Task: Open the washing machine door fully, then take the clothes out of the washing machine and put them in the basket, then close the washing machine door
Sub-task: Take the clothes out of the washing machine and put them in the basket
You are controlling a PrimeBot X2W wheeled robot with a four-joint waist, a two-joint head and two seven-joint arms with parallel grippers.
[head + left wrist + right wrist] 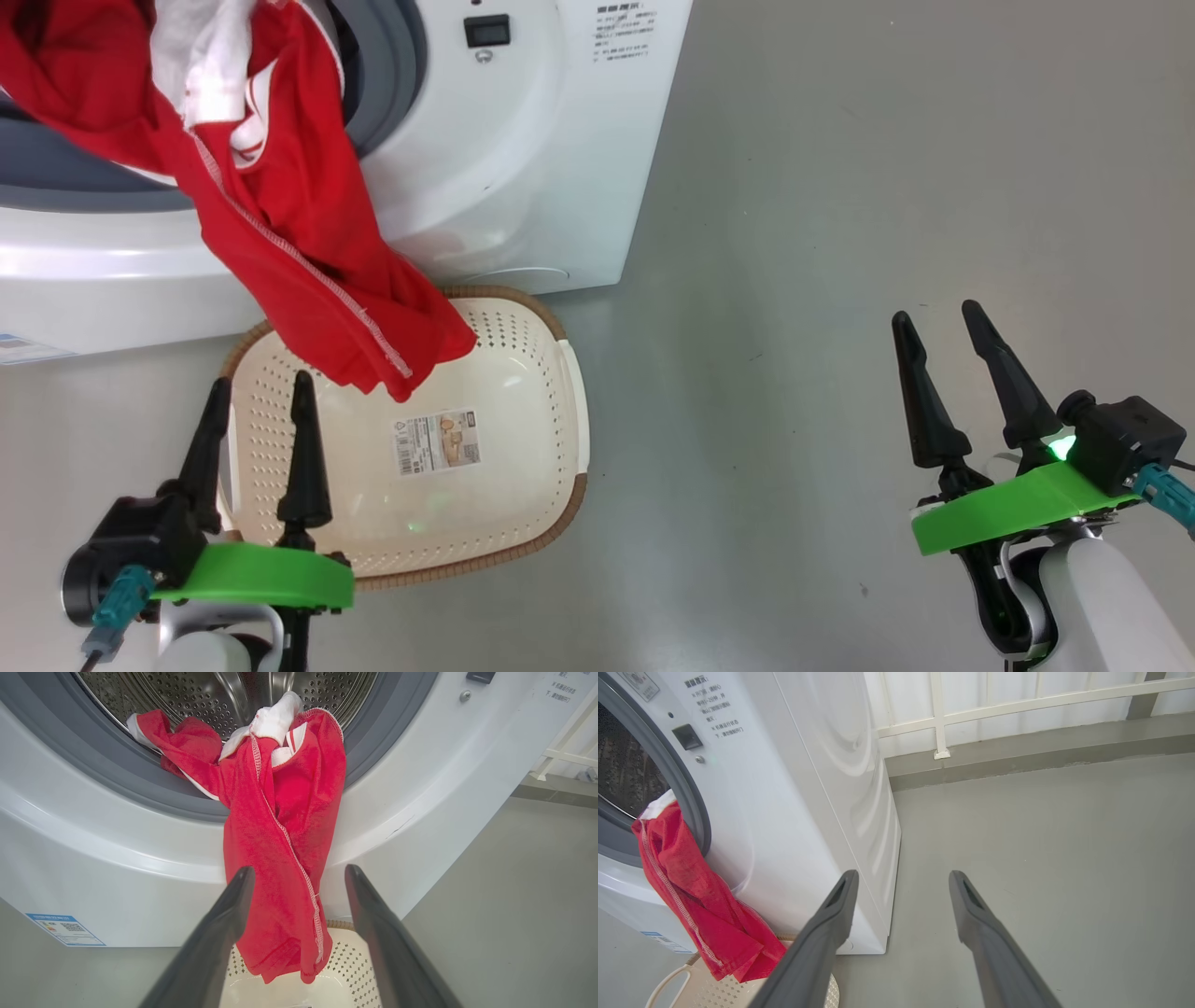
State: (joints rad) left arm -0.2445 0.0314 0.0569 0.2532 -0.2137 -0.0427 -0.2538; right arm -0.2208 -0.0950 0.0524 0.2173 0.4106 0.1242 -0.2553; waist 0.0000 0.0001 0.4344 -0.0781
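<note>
Your left gripper (261, 381) sits low at the near edge of the basket (523, 355); fingers spread wide, nothing pinched. In the left wrist view the red clothes (275, 835) hang just ahead of the fingertips and show in the gap between them; can't tell if the cloth brushes either finger. Your right gripper (935, 313) is well off to the right over bare grey floor (794, 280); fingers spread too, holding nothing.

The clothes are one red bundle with white trim; the top end is draped over the grey rubber ring (140, 788) of the washing machine (523, 168), and part lies inside the steel drum (196, 695). The rest hangs down the white front; the bottom end dangles over the far part of the basket, and you can't tell whether it touches the basket's bottom.

The basket stands on the floor right against the machine's front; there is a paper label (439, 441) on its bottom. A small blue label (65, 928) sits low on the machine's front; a white railing (1017, 700) runs behind the machine in the right wrist view.
</note>
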